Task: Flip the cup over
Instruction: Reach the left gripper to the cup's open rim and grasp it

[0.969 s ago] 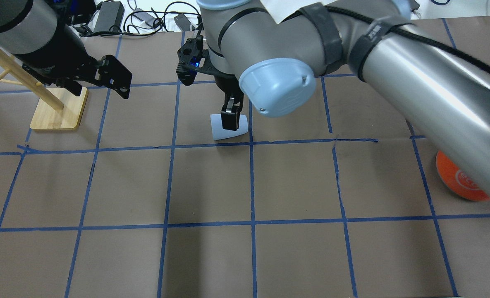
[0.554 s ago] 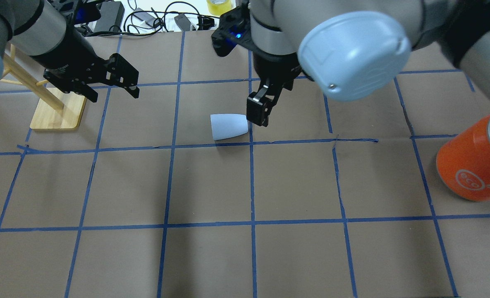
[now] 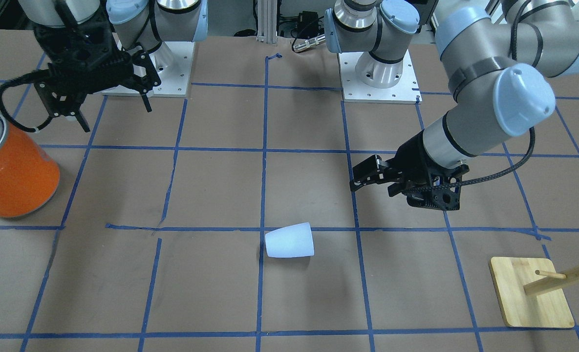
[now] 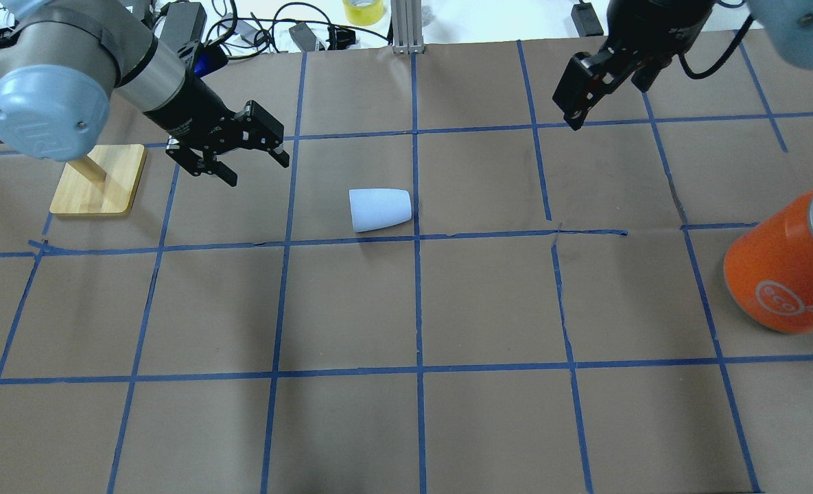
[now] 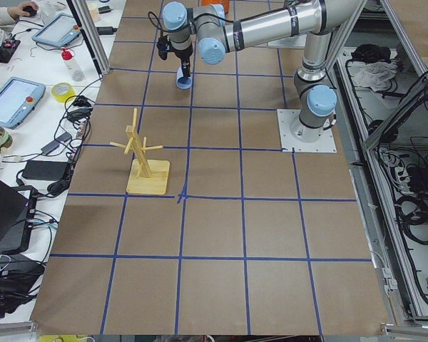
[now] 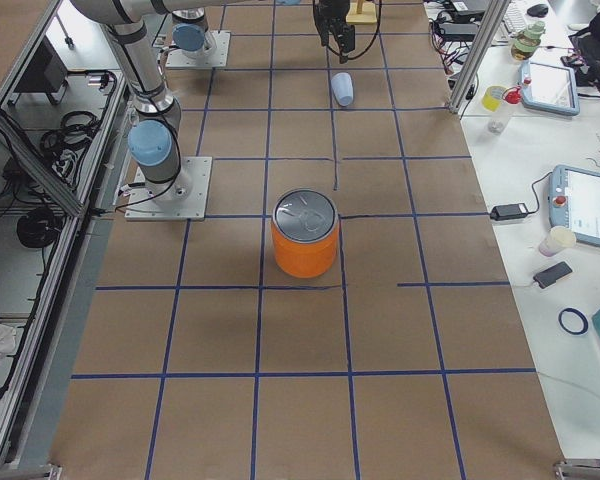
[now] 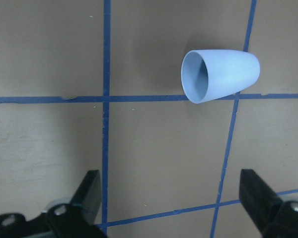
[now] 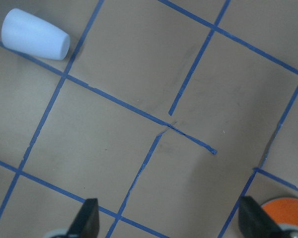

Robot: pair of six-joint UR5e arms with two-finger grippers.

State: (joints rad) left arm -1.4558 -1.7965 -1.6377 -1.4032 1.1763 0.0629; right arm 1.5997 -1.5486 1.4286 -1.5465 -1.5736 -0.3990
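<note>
Pale blue tapered plastic cup lies sideways on worktop; left claw, right claw both apart. Next we'd prob. grip & upright it.

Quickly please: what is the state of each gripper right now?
Left gripper: open, fingers spread wide, holding nothing.
Right gripper: open, holding nothing.
The cup lies on its side, apart from both.

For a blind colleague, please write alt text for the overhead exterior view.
A pale cup lies on its side, untouched. The open left claw hovers to its left, the open right claw at upper right.
</note>
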